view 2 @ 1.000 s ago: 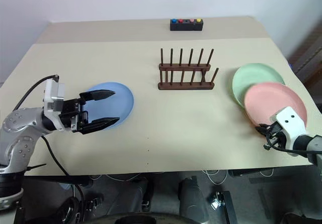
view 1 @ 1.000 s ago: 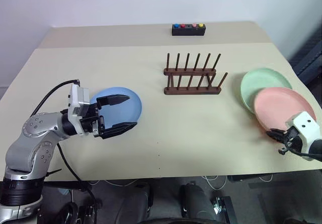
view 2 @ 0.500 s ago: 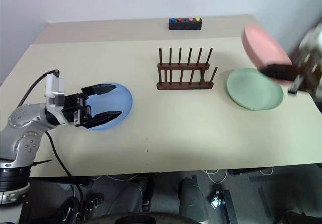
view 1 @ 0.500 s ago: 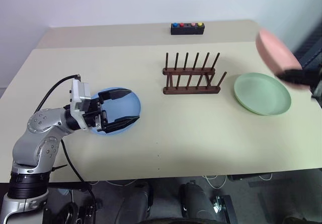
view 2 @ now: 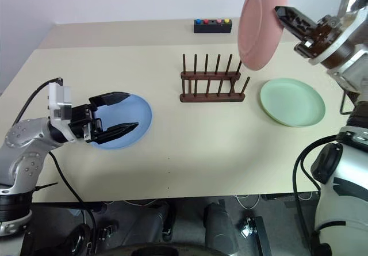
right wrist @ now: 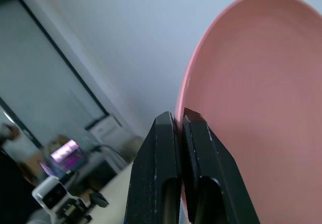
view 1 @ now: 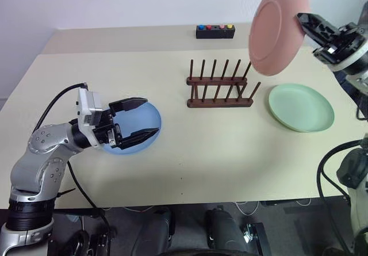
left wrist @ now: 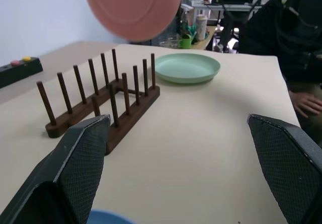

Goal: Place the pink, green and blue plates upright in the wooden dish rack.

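Right gripper (view 1: 303,25) is pinched tight on the pink plate's (view 1: 276,26) rim, holding it near-upright above the rack (view 1: 221,86), so next it probably needs lowering between pegs, while the left gripper (view 1: 138,118) hangs wide open, empty, over the blue plate (view 1: 148,118).

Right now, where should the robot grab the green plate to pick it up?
Probably by its raised rim, on the edge nearest the robot's right side. The green plate lies flat on the table, so only the thin rim fits between two fingers. The wooden dish rack stands close on its other side.
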You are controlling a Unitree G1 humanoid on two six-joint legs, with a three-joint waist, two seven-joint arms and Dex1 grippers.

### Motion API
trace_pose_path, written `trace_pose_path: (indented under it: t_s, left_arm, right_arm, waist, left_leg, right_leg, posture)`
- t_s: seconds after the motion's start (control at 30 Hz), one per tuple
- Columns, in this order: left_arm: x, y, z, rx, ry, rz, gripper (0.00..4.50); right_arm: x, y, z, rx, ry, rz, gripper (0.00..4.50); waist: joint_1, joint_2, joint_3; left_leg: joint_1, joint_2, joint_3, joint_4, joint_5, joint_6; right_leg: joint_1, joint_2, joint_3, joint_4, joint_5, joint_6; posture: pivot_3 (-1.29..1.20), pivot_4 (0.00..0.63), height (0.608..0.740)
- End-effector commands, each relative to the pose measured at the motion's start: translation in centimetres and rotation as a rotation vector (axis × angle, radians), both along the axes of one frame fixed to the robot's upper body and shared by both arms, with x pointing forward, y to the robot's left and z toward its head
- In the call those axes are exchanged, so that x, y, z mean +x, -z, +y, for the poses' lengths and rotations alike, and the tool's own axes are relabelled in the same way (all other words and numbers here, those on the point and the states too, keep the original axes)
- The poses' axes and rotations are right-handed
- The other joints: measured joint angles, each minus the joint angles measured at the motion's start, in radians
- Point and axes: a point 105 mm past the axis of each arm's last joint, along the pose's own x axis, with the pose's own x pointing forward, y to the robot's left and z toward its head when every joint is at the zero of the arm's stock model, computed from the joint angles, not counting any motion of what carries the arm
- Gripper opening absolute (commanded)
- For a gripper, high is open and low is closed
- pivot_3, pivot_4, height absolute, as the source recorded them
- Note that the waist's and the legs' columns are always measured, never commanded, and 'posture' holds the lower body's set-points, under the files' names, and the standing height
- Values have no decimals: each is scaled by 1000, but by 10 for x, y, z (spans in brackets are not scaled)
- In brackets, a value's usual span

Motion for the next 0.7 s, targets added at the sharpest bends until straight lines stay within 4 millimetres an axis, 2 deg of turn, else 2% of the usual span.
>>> trace_pose_path:
  t_s: [0.03, 0.13, 0.6, 0.7]
  left_arm:
    - [-8, -11, 2, 1, -5, -38, 4500]
    - [-10, -8, 3, 7, -17, -29, 4500]
    - [-13, -8, 3, 21, -24, -21, 4500]
    - [-13, -8, 3, 25, -28, -19, 4500]
  right_arm:
    - [-1, -16, -2, 40, -18, -38, 74]
    - [3, -10, -4, 56, -18, -9, 74]
    - [31, 43, -2, -28, 77, 102, 74]
    - [32, 51, 3, -37, 60, 122, 995]
  waist:
    - [-2, 0, 0]
    - [-2, 0, 0]
    - [-3, 0, 0]
    - [-4, 0, 0]
  left_leg:
    - [0, 0, 0, 0, 0, 0]
    - [0, 0, 0, 0, 0, 0]
    - [0, 0, 1, 0, 0, 0]
    - [0, 0, 1, 0, 0, 0]
  right_leg:
    - [0, 0, 0, 0, 0, 0]
    - [0, 0, 0, 0, 0, 0]
    - [0, 0, 0, 0, 0, 0]
    - [-1, 1, 0, 1, 0, 0]
  posture:
    - [0, 150, 740]
    - [0, 150, 740]
    - [0, 150, 740]
    - [0, 150, 740]
